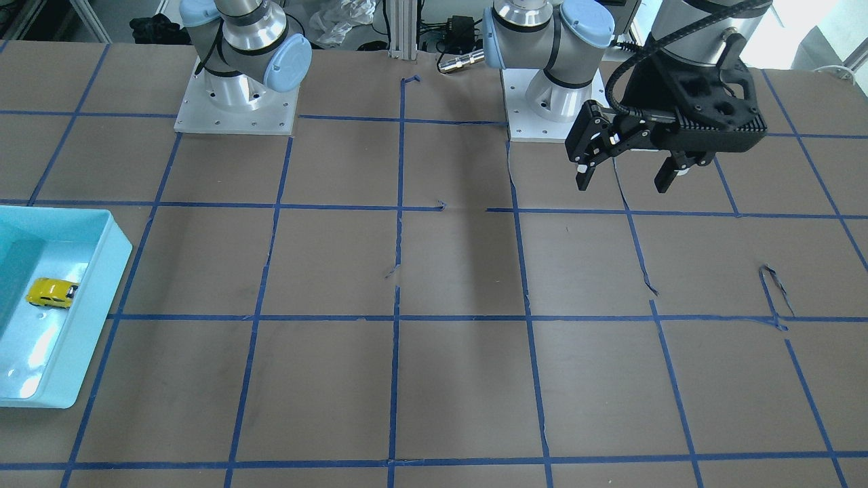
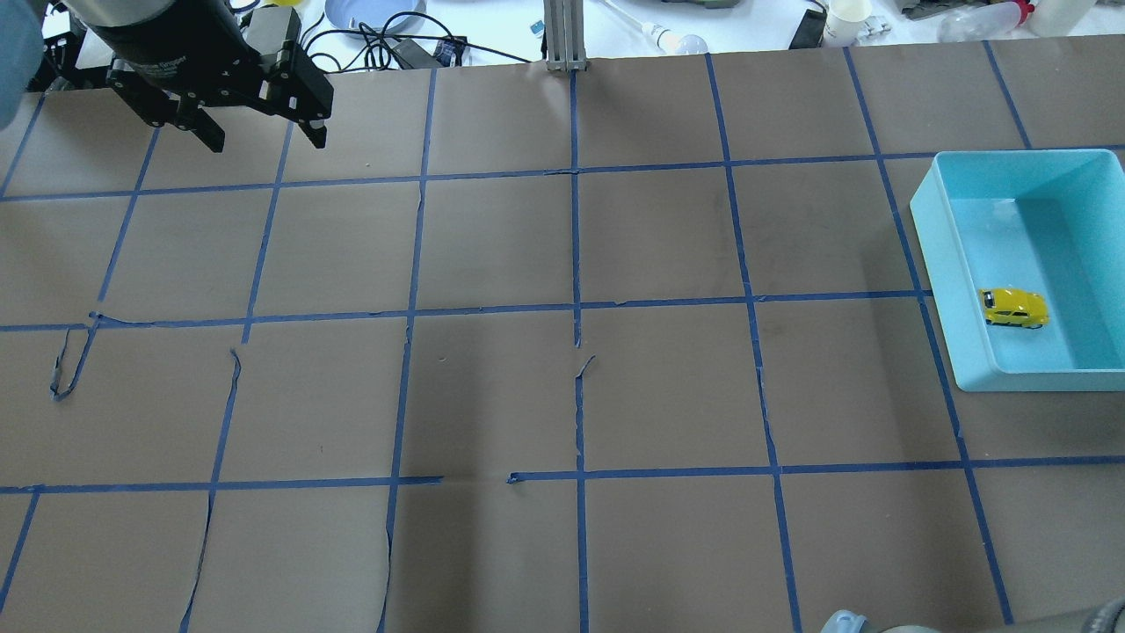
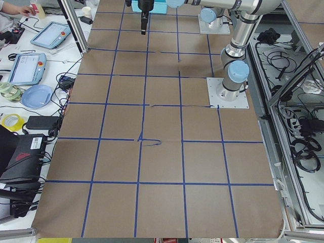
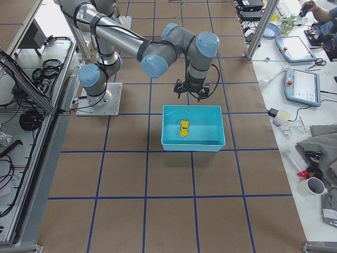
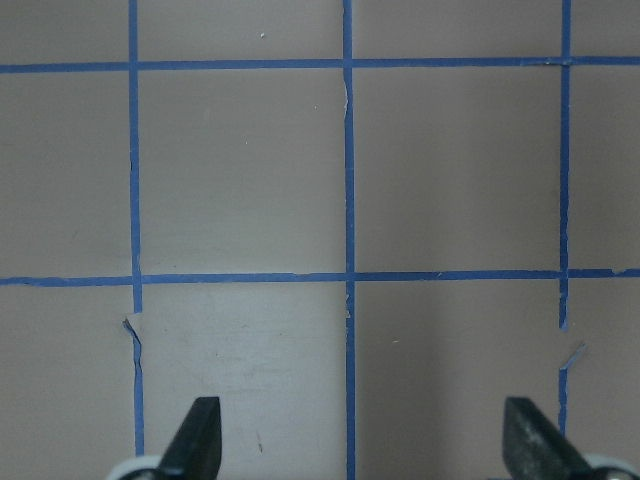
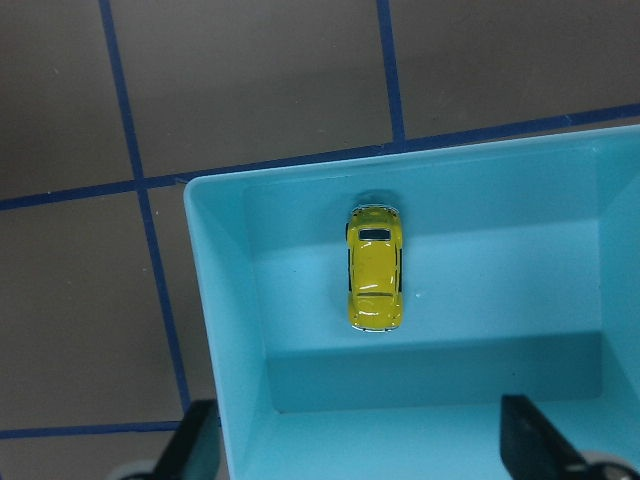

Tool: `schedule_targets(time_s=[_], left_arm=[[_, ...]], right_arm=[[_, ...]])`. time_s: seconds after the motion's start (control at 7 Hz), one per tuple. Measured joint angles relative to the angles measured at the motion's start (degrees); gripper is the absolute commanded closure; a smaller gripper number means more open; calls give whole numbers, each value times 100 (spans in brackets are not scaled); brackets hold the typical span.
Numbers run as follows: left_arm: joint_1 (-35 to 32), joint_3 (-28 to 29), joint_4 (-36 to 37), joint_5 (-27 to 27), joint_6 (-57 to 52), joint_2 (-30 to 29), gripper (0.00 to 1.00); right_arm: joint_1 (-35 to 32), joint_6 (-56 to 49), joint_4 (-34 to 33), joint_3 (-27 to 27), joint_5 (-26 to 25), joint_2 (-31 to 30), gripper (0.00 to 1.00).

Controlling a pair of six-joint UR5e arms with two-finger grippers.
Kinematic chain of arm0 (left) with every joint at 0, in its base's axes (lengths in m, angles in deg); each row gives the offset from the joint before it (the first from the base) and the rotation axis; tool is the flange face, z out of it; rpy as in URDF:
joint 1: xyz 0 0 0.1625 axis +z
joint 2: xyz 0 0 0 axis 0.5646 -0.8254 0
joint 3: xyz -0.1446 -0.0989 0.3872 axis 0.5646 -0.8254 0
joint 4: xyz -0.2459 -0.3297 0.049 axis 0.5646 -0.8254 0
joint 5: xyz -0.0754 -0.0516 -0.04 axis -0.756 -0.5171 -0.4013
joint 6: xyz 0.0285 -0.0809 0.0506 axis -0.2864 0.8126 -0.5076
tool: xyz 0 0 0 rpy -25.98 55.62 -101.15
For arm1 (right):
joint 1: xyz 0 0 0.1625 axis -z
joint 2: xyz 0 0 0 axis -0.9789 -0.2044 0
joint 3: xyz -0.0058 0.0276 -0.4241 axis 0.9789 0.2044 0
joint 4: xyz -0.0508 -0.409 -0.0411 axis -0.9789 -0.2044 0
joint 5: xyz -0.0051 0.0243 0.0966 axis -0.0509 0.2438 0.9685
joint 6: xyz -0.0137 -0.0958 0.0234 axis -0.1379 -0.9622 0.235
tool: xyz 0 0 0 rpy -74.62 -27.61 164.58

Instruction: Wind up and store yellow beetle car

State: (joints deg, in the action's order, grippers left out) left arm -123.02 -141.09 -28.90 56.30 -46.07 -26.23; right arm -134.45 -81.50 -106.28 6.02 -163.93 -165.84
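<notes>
In the light-blue bin (image 2: 930, 264) at the robot's right end of the counter (image 2: 492, 264): the yellow beetle car (image 6: 375, 268), on its wheels.
I see the right claw (image 6: 365, 445) hanging over the bin, fingers spread wide with nothing between them; the car sits below on the bin floor, one end close to a wall. The left claw (image 1: 625, 179) hovers released over the middle of the counter, well apart from bin and car.
</notes>
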Motion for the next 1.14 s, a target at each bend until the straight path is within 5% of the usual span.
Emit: schedule_targets(time_s=[0.43,1.14], left_arm=[[1,-1,-6,3,-3,0,0],[5,-2,-4,-5,-5,-4,0]], right_arm=[[-307,2435,1025,268,-22,-333,0],[-2823,7848,1358,263,143,-454,0]])
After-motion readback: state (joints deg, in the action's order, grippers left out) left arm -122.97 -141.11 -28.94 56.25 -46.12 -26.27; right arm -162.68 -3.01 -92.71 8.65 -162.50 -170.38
